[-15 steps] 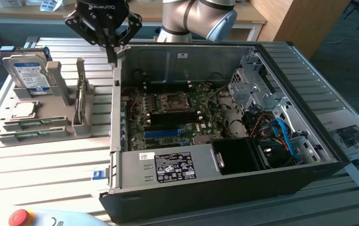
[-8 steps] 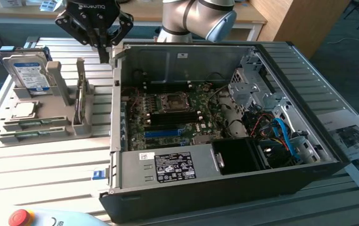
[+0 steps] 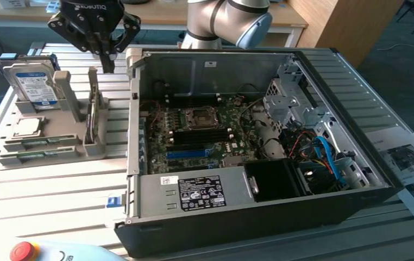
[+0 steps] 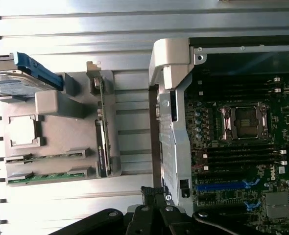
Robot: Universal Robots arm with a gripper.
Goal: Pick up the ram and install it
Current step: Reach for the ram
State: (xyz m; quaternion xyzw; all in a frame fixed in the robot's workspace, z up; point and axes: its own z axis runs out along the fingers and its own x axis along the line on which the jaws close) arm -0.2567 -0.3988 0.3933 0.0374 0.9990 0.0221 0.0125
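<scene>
Fingers [image 3: 107,61] are pressing tip to tip with nothing between them, hanging above the far end of a grey holder [image 3: 91,148], close to the wall of the open computer case [image 3: 192,234].

The ram [image 4: 46,177] is standing on edge and untouched in the holder's outermost groove. It is showing as a thin green board with small dark chips. From the fingertips it is sitting lower, toward the exterior view's left and nearer that camera, well apart from them. Its long axis is running across the exterior view, roughly square to the case wall. A second stick [image 4: 41,157] is standing parallel in the next groove, just beside it. A thin dark board [image 4: 101,147] is standing on edge in an upright slot nearer the fingers, and I cannot tell whether it is also ram.

Further out, a square silver chip [image 3: 27,128] and a boxy hard drive [image 3: 31,81] with a blue label are sitting in the same matte holder. Everything is resting on a ribbed metal tabletop [image 3: 62,201]. Inside the steel case, the motherboard [image 3: 214,130] is showing dark slots and one blue slot [image 3: 189,154].
</scene>
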